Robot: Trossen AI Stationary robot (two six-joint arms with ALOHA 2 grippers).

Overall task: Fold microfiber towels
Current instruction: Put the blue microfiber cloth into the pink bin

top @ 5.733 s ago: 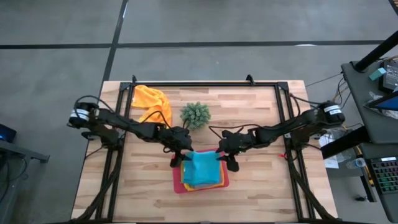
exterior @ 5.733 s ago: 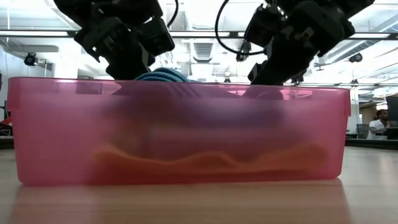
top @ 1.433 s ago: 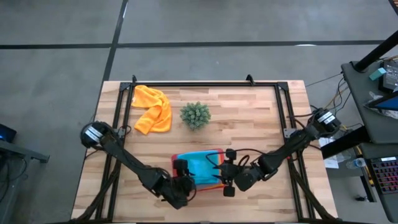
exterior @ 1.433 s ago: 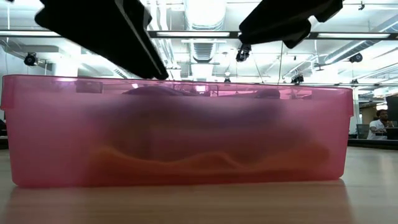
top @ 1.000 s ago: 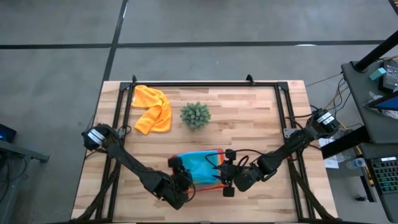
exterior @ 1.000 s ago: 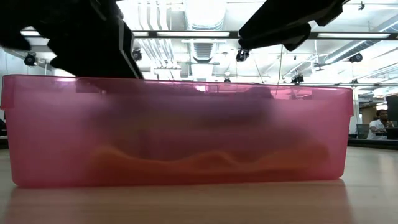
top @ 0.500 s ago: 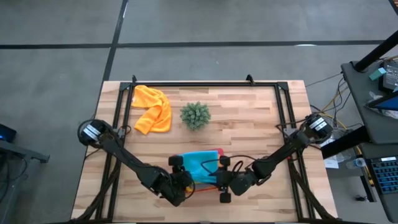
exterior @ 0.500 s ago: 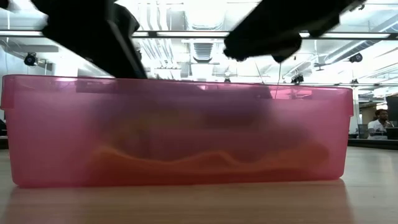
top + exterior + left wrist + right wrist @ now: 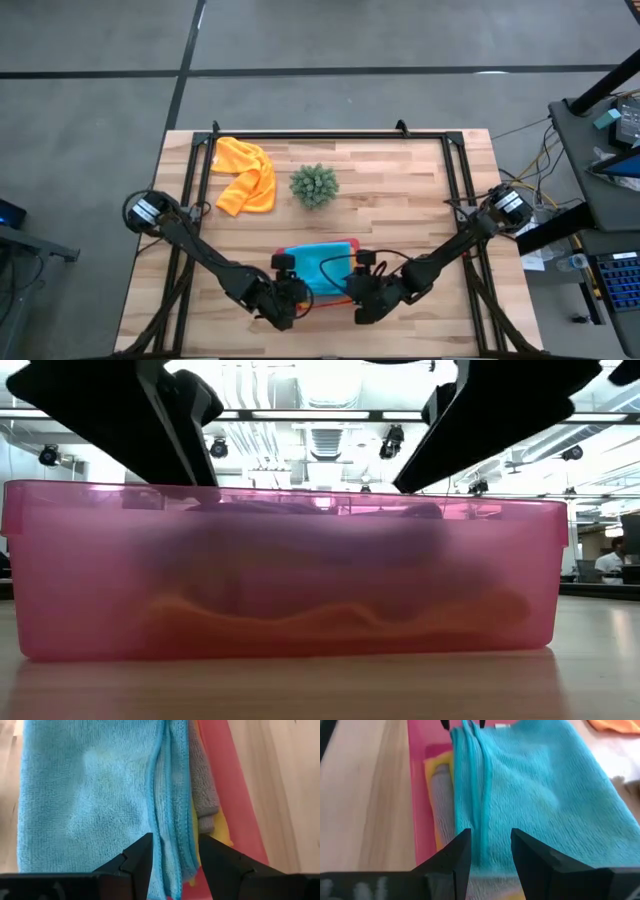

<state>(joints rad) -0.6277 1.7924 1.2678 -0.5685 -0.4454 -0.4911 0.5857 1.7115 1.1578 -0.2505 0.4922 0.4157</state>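
A light blue towel (image 9: 322, 265) lies folded on top of a grey towel (image 9: 442, 805) and a yellow one (image 9: 431, 765) in the pink tray (image 9: 280, 580), near the table's front middle. My left gripper (image 9: 175, 845) is open at the left end of the blue towel's layered near edge (image 9: 172, 805). My right gripper (image 9: 490, 840) is open at that edge's right end. Each gripper's fingers stand on either side of the edge. An orange towel (image 9: 245, 175) lies crumpled at the far left.
A small spiky green plant (image 9: 314, 185) stands on the table beyond the tray. A black frame (image 9: 330, 135) runs round the wooden table top. The tray's wall fills the low view, with both arms dark above it.
My right gripper has shifted a little toward the table's near side over the tray's near edge and tipped flatter. My left gripper's wrist has turned and moved toward the table's near side. The blue towel on top has shifted a little.
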